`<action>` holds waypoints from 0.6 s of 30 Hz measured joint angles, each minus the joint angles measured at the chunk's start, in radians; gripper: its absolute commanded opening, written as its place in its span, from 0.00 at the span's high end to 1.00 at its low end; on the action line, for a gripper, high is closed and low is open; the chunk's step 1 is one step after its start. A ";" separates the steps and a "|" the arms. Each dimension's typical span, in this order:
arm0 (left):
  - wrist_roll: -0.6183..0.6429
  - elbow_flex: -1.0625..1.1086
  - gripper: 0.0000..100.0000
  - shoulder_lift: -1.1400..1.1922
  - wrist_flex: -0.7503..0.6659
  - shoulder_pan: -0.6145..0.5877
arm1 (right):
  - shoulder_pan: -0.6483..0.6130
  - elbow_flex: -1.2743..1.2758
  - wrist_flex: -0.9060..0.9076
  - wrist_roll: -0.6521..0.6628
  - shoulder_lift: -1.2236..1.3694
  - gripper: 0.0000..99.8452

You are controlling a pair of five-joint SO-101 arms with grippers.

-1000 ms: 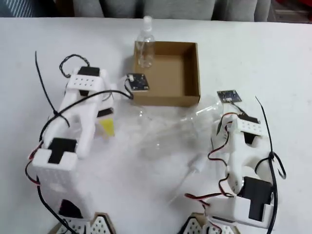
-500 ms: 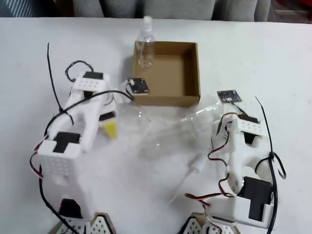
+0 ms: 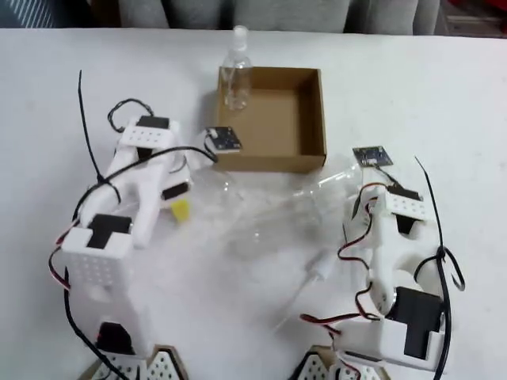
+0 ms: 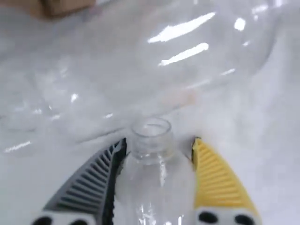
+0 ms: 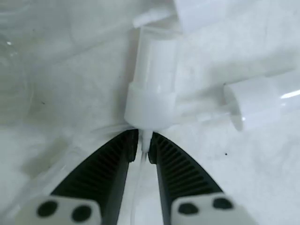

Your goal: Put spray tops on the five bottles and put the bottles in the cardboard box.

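Bottle of clear thin plastic [image 4: 152, 183], light, slick and probably easy to crush, was clamped at its stiffer shoulder by the left gripper [image 4: 159, 142], near the brown cardboard box [image 3: 269, 162]; the right gripper [image 5: 144, 137] pinched a white spray top [image 5: 152, 93] by its bendy tube

In the high view, the clear bottles [image 3: 253, 210] lying mid-frame fade into the white tabletop [image 3: 444, 95], and their outlines and number cannot be told. The bases of the left arm [image 3: 127, 206] and right arm [image 3: 388, 237] are cut by the lower edge.

The open bottle [image 4: 152, 178] clamped in the left gripper [image 4: 159, 142] is cut off below its shoulders. Beyond it, a larger bottle [image 4: 140, 61] is blurred and runs out of frame.

The right gripper [image 5: 144, 136] pinches the tube of a spray top [image 5: 152, 93], and the tube disappears between the jaws. Two more spray tops [image 5: 267, 101] are cropped by the edges.
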 measured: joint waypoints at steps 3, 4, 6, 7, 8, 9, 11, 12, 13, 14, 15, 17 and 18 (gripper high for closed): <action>0.157 0.002 0.98 -0.028 0.011 0.000 | 0.000 0.000 0.000 0.000 0.000 0.98; 0.215 0.002 0.98 -0.040 0.015 0.000 | 0.000 0.000 0.000 0.000 0.000 0.98; 0.348 0.002 0.98 -0.060 0.015 -0.005 | 0.000 0.000 0.000 0.000 0.000 0.98; 0.420 0.002 0.98 -0.064 0.018 -0.012 | 0.000 0.000 0.000 0.000 0.000 0.98; 0.493 0.002 0.98 -0.068 0.021 -0.023 | 0.000 0.000 0.000 0.000 0.000 0.98; 0.559 0.002 0.97 -0.068 0.021 -0.034 | 0.000 0.000 0.000 0.000 0.000 0.98; 0.637 0.018 0.92 -0.068 0.021 -0.058 | 0.000 0.000 0.000 0.000 0.000 0.98; 0.641 0.035 0.87 -0.068 0.021 -0.068 | 0.000 0.000 0.000 0.000 0.000 0.98; 0.637 0.049 0.81 -0.068 0.021 -0.072 | 0.000 0.000 0.000 0.000 0.000 0.98; 0.628 0.060 0.76 -0.068 0.021 -0.074 | 0.000 0.000 0.000 0.000 0.000 0.98; 0.621 0.075 0.70 -0.077 0.021 -0.074 | 0.000 0.000 0.000 0.000 0.000 0.98; 0.624 0.110 0.64 -0.115 0.021 -0.074 | 0.000 0.000 0.000 0.000 0.000 0.98; 0.634 0.132 0.64 -0.140 0.020 -0.074 | 0.000 0.000 0.000 0.000 0.000 0.98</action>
